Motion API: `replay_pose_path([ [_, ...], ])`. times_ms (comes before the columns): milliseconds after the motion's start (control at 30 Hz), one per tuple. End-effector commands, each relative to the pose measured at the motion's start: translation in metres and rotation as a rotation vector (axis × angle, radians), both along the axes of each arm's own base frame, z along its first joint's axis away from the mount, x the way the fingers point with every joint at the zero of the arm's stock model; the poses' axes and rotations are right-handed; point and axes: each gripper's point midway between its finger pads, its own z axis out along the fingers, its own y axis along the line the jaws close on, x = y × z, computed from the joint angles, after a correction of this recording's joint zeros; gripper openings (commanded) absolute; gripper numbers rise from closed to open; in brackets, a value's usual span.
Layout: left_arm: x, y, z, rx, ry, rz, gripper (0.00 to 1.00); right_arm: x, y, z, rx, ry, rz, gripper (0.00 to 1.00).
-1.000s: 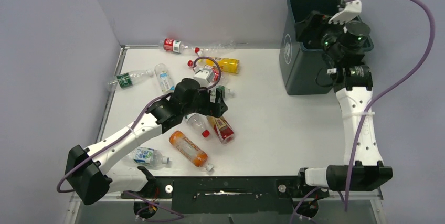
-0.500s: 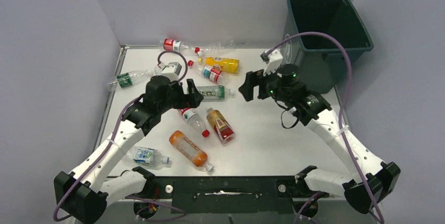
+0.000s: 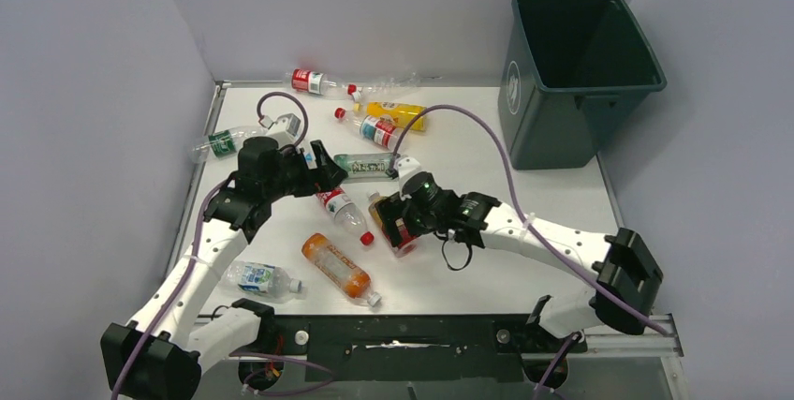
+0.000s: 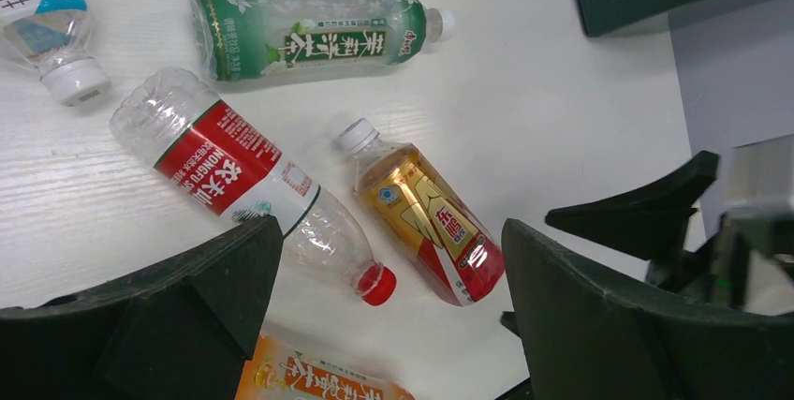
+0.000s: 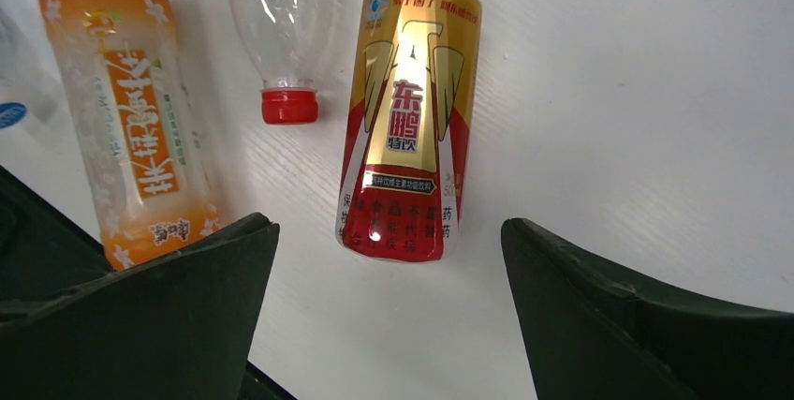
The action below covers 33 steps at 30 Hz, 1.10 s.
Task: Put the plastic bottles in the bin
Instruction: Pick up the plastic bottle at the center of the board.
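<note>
Right claw point(image 5: 389, 224) wide open, empty, poised over the gold-and-red bottle point(image 5: 404, 128); next, lower and squeeze. Left claw point(image 4: 389, 236) open, empty too.

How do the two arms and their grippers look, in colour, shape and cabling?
The left arm and right arm have white links with black joints and bases. The left gripper and right gripper each have two broad black wedge-shaped fingers. A purple cable runs along each arm.
</note>
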Motion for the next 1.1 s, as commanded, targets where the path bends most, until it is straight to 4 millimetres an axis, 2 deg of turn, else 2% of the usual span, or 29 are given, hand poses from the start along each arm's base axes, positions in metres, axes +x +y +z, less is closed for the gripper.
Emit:
replay_pose_path([
  [0, -0.002, -0.007, 0.022, -0.059, -0.059, -0.031, 0.89, 0.012, 0.015, -0.006, -0.034, -0.05, -0.045, 0.94],
  [200, -0.002, -0.007, 0.023, -0.061, -0.058, -0.032, 0.89, 0.006, 0.025, -0.041, -0.109, -0.014, -0.017, 0.95],
  [467, 0.0, -0.008, 0.024, -0.064, -0.058, -0.039, 0.89, 0.004, 0.035, -0.065, -0.169, 0.01, 0.01, 0.97],
  [633, 0.001, -0.009, 0.023, -0.063, -0.057, -0.044, 0.89, 0.004, 0.037, -0.077, -0.194, 0.028, 0.015, 0.94],
  [767, 0.003, -0.011, 0.023, -0.065, -0.054, -0.053, 0.89, 0.003, 0.037, -0.083, -0.201, 0.037, 0.016, 0.87],
  [967, 0.005, -0.013, 0.022, -0.07, -0.054, -0.059, 0.89, 0.003, 0.037, -0.079, -0.19, 0.031, 0.02, 0.66],
  [1067, 0.005, -0.013, 0.022, -0.073, -0.053, -0.059, 0.89, 0.002, 0.034, -0.072, -0.181, 0.021, 0.012, 0.63],
])
